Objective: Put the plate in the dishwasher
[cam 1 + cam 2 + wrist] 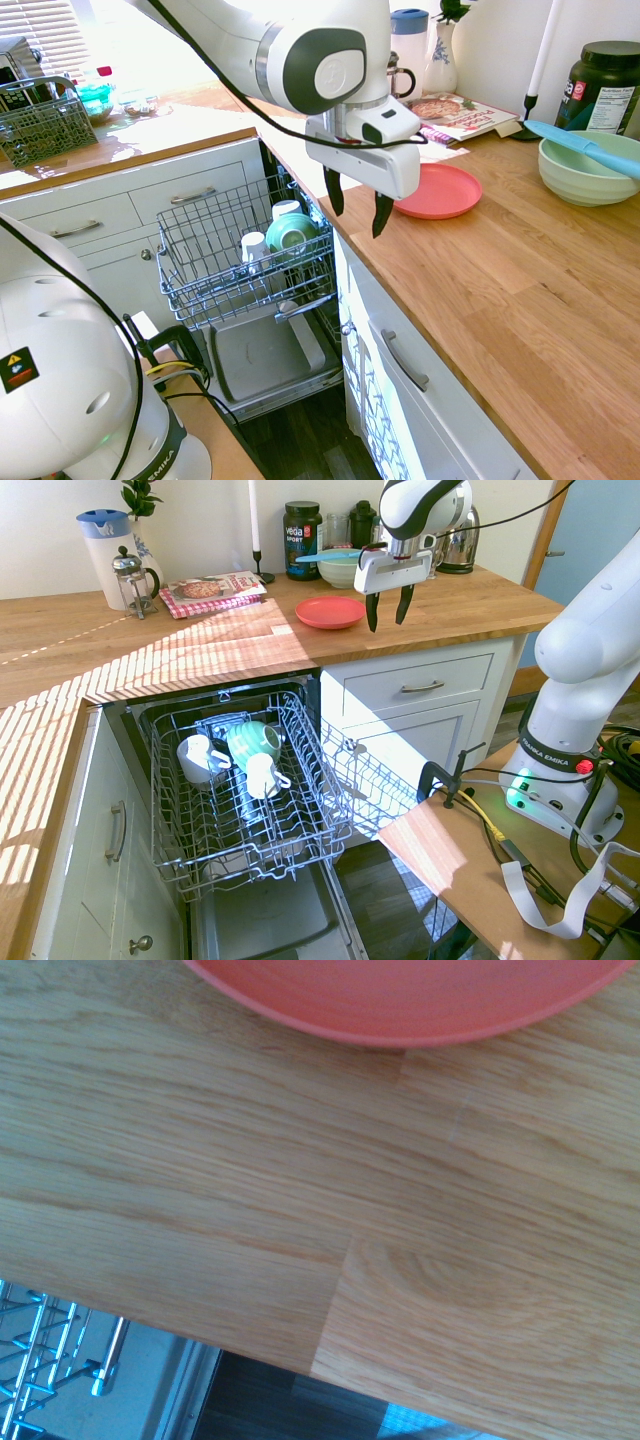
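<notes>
The coral-red plate lies flat on the wooden counter, near its corner. My gripper hangs open well above the counter, beside the plate and apart from it, with nothing between its fingers. The dishwasher stands open below the counter with its grey wire rack pulled out. In the rack are a green bowl and two white cups.
A pale green bowl with a blue utensil sits behind the plate, next to a dark jar. A magazine, a vase and a jug stand at the back. A grey cutlery basket rests on the far counter.
</notes>
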`<act>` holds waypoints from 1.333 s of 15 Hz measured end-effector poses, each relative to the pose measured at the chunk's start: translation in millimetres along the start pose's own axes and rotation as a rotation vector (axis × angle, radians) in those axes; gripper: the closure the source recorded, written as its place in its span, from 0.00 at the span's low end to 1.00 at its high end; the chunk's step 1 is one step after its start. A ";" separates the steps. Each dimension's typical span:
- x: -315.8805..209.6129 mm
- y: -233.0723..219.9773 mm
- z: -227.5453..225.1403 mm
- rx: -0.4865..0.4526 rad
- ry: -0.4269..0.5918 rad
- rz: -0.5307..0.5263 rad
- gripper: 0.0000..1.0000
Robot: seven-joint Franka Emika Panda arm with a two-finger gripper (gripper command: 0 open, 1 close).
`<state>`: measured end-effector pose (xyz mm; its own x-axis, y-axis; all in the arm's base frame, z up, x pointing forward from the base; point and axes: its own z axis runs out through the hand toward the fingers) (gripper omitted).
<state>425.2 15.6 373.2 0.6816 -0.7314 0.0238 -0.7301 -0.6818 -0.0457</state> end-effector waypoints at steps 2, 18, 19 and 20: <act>0.6 0.7 -0.6 -0.001 -0.003 0.003 0.00; 110.3 -8.0 39.9 0.254 -0.127 0.258 0.00; 113.5 -6.3 40.3 0.264 -0.132 0.274 0.00; 116.7 -5.5 40.7 0.275 -0.136 0.286 0.00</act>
<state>510.8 -65.4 335.5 0.4672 -0.8695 -0.1601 -0.8630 -0.4092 -0.2962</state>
